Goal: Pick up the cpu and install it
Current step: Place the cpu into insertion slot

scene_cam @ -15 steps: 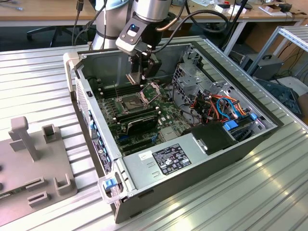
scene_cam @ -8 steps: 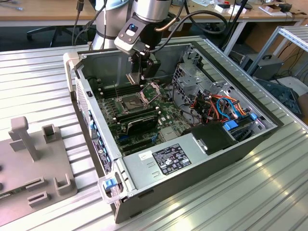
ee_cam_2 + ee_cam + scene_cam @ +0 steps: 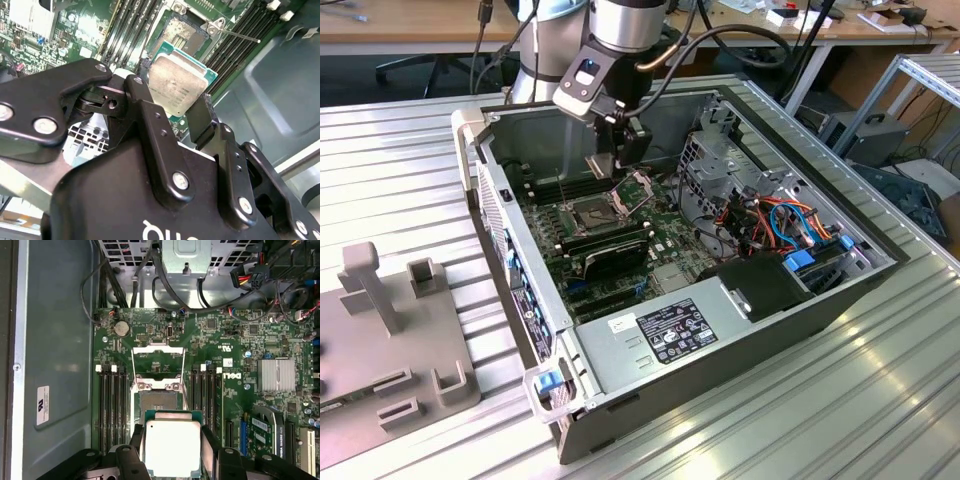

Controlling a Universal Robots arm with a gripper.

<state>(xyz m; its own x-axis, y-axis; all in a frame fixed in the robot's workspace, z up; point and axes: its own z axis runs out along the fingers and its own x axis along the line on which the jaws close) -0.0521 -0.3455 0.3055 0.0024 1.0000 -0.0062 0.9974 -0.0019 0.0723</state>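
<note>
Inside the open computer case [image 3: 520,250], over the green motherboard [image 3: 235,340]: grips the cpu [image 3: 177,85] in the gripper [image 3: 175,97], black fingers [image 3: 200,117] clamped on two opposite edges of the chip. Carries it clear of the board, dull silver top facing both wrist views, green rim showing around it. Hangs just at the near edge of the bare socket [image 3: 159,402], not seated in it. Leaves the hinged metal frame [image 3: 157,365] standing open beyond the socket. Sits between banks of black memory slots [image 3: 111,405] on either side. In the exterior view, reaches down with the gripper [image 3: 616,160] at the far end of the case, well apart from the power supply [image 3: 670,335].
</note>
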